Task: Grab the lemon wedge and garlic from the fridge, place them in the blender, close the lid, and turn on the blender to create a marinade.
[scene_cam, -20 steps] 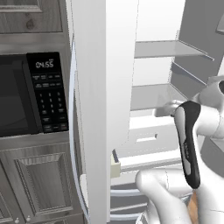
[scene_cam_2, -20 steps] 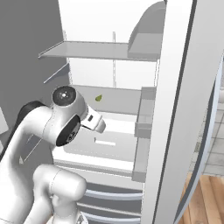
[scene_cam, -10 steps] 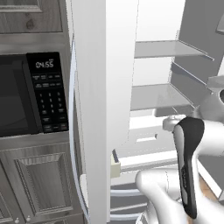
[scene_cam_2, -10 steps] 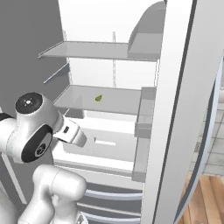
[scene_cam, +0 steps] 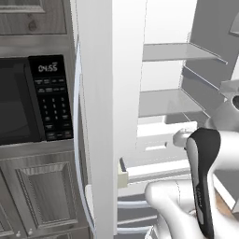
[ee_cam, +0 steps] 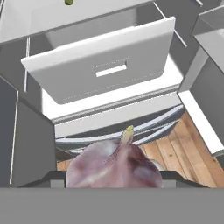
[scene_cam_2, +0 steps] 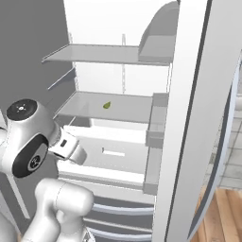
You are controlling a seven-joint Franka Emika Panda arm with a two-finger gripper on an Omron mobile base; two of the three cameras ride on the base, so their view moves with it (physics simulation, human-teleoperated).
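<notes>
"Gripper [ee_cam: 114, 186] state — what did the hand view give?"

"It was clamped on the garlic [ee_cam: 114, 165]. The purplish bulb sat right at the bottom of that view, its pale stem tip pointing up, with the dark fingers pressed against both its sides."

"Where was it in relation to the fridge [scene_cam_2: 189, 118]?"

"It was held out in front of the open fridge, above the wood floor [ee_cam: 183, 144]. Beyond the bulb, a white drawer [ee_cam: 105, 65] with a slot handle sat shut, and under it ran curved grey rails."

"And the lemon wedge?"

"A small green-yellow piece, the wedge [scene_cam_2: 107, 105], lay on the middle shelf [scene_cam_2: 118, 106] inside the fridge, well apart from the hand. The hand view caught it at the top edge [ee_cam: 68, 2]."

"What did the base views show of the arm?"

"In the right base view, the white arm [scene_cam_2: 33, 142] was folded low at the left, in front of the drawer. In the left base view, a dark-faced link [scene_cam: 204, 177] rose at the lower right, beside the fridge's white side wall."

"Anything else nearby?"

"A black microwave [scene_cam: 32, 100] with a keypad sat left of the fridge, its clock reading 04:55, above a grey cabinet door [scene_cam: 44, 196]. The fridge door [scene_cam_2: 208, 142] stood open at the right."
</notes>
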